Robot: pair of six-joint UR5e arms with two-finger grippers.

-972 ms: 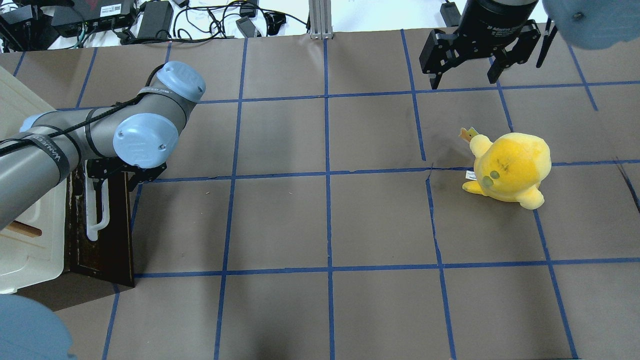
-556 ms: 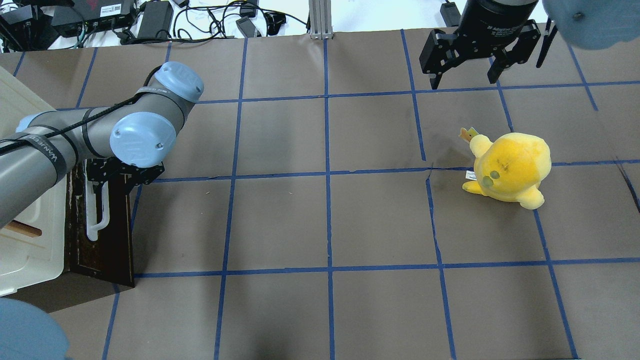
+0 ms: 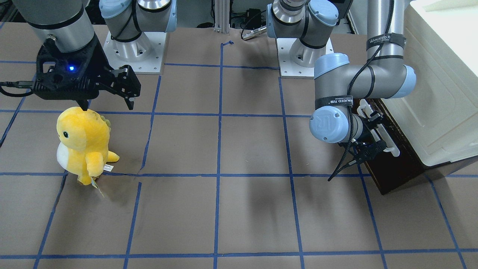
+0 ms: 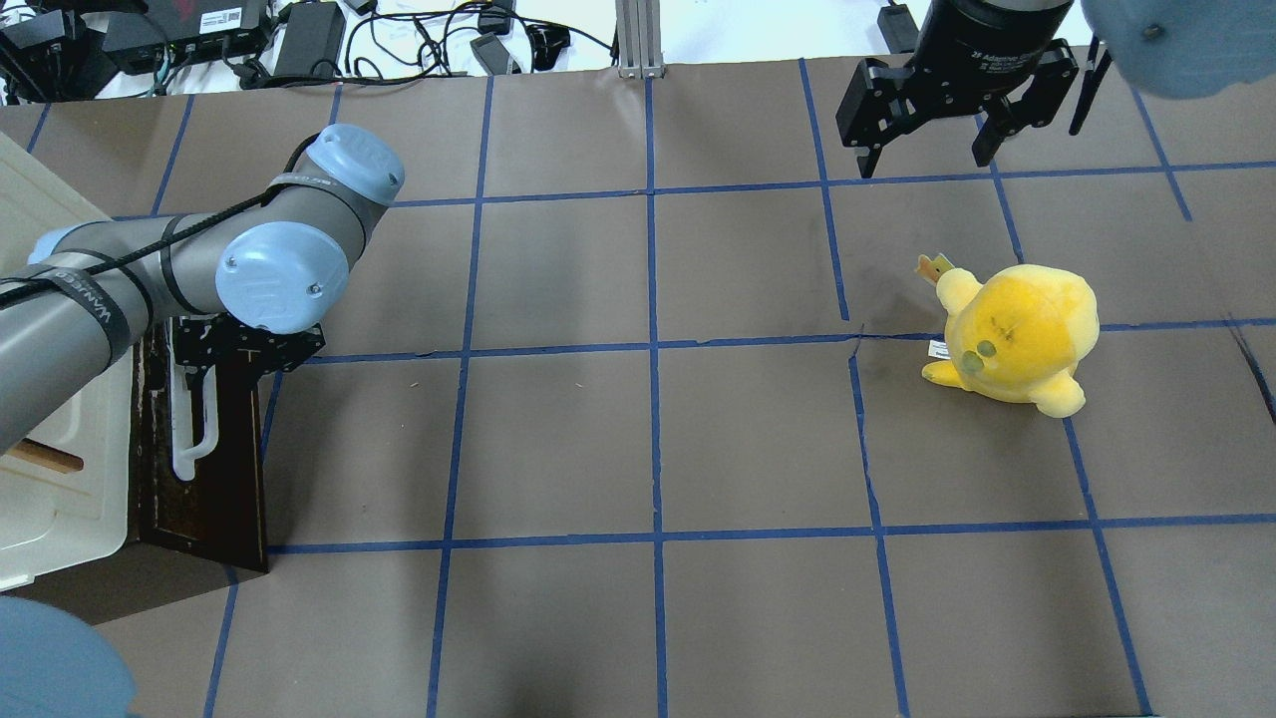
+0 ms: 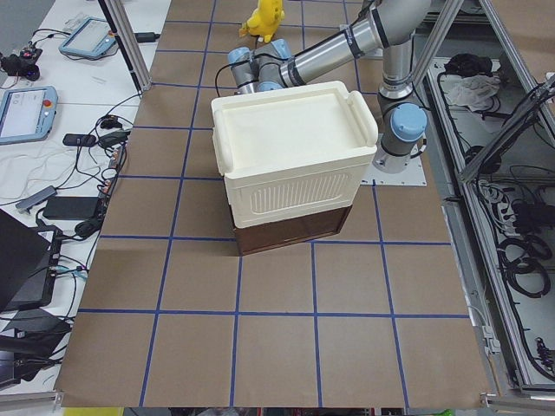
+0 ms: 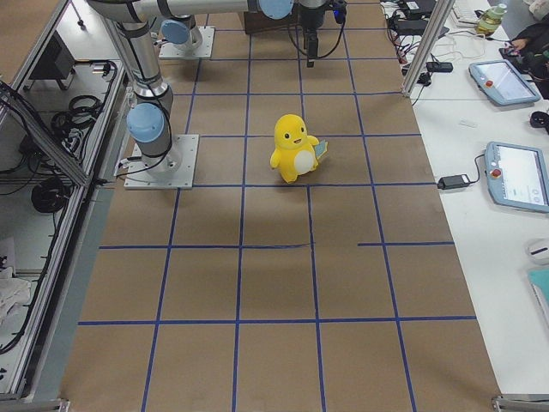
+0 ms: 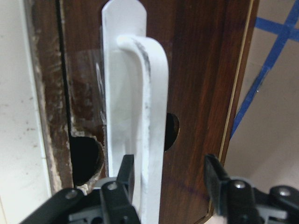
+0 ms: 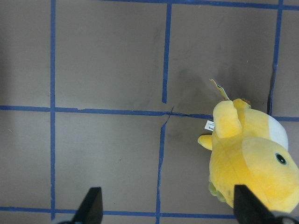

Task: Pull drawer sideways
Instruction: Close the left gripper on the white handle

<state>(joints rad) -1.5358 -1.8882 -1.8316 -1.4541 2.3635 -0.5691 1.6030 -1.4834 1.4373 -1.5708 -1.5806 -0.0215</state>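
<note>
The drawer's dark brown front (image 4: 214, 479) with its long white bar handle (image 4: 187, 439) stands at the table's left, under the cream cabinet (image 4: 50, 479). My left gripper (image 4: 204, 367) is at the far end of the handle. In the left wrist view its two black fingers (image 7: 125, 184) stand apart on either side of the white handle (image 7: 140, 107), open, the left one close against it. My right gripper (image 4: 924, 160) hangs open and empty at the far right. In the front view the left gripper (image 3: 373, 140) is at the handle (image 3: 389, 145).
A yellow plush toy (image 4: 1017, 334) stands on the brown mat on the right, just nearer than the right gripper; it also shows in the right wrist view (image 8: 252, 158). Cables and power bricks (image 4: 299, 35) lie beyond the table's far edge.
My left arm has shifted slightly toward the cabinet, the gripper staying at the handle. The right arm and the plush have not moved.
</note>
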